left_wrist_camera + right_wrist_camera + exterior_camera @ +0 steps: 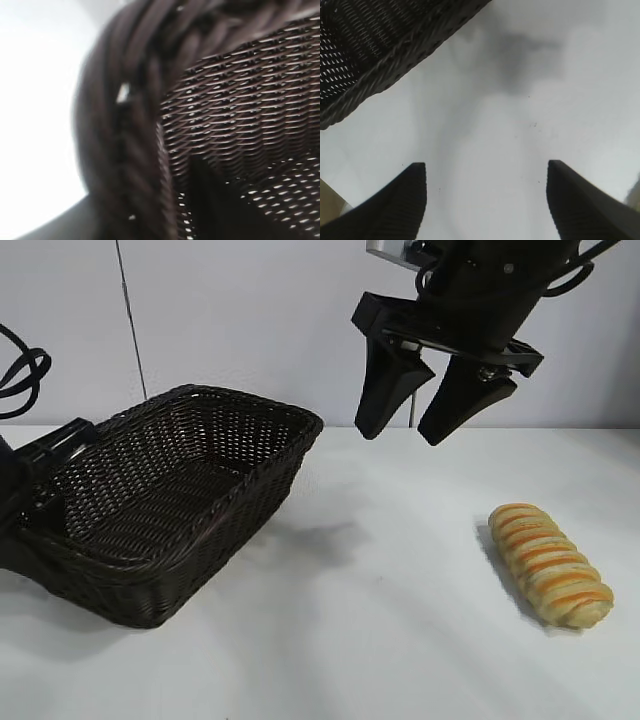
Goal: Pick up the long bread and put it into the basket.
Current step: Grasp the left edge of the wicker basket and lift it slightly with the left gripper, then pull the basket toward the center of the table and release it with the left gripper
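Observation:
The long bread point(550, 565), a golden loaf with orange stripes, lies on the white table at the right. My right gripper point(400, 433) hangs open high above the table, left of the bread and right of the basket point(300, 425); nothing is between its fingers point(410, 200). The dark woven basket stands at the left. My left gripper point(50, 470) is at the basket's left rim. In the left wrist view the thick braided rim point(130, 100) fills the space between the jaws, with one dark finger point(215, 200) inside the basket wall.
Bare white tabletop point(400, 620) stretches between basket and bread. The basket's corner point(380, 55) shows in the right wrist view, beyond the open fingers. A pale wall point(250, 310) rises behind the table.

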Controlling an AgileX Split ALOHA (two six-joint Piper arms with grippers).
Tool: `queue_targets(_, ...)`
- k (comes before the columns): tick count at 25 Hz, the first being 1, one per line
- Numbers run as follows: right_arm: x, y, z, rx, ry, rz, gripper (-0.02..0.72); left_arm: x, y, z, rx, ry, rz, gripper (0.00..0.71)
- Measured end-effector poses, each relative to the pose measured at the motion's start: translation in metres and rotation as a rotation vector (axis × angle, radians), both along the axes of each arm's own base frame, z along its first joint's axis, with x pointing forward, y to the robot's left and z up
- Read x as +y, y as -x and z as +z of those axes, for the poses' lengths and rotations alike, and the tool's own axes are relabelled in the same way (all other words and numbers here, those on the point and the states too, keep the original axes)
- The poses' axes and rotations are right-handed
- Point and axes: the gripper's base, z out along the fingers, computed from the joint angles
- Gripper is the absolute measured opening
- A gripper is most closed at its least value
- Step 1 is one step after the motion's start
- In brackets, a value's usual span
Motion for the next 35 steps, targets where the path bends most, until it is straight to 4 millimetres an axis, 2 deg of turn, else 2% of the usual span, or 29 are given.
queue_targets(3,0.0,0.0,0.0,0.0,0.0,0.0,0.496,0.002,0.002,0.008,-0.011,0.003,-0.017,0.099)
queue_targets(8,0.0,0.0,0.0,0.0,0.0,0.0,0.496,0.017,0.001,0.026,-0.012,-0.007,-0.086,0.099)
queue_targets(11,0.0,0.0,0.0,0.0,0.0,0.0,0.496,0.024,-0.008,0.039,-0.036,-0.017,-0.153,0.099)
queue_targets(17,0.0,0.0,0.0,0.0,-0.001,0.0,0.496,0.02,-0.024,0.06,-0.108,-0.039,-0.371,0.099)
queue_targets(28,0.001,0.001,0.0,0.009,-0.014,-0.004,0.496,0.008,-0.059,0.057,-0.097,-0.024,-0.802,0.099)
queue_targets(35,0.002,0.001,0.001,0.014,-0.026,-0.008,0.496,0.006,-0.069,0.046,-0.074,-0.012,-0.936,0.098)
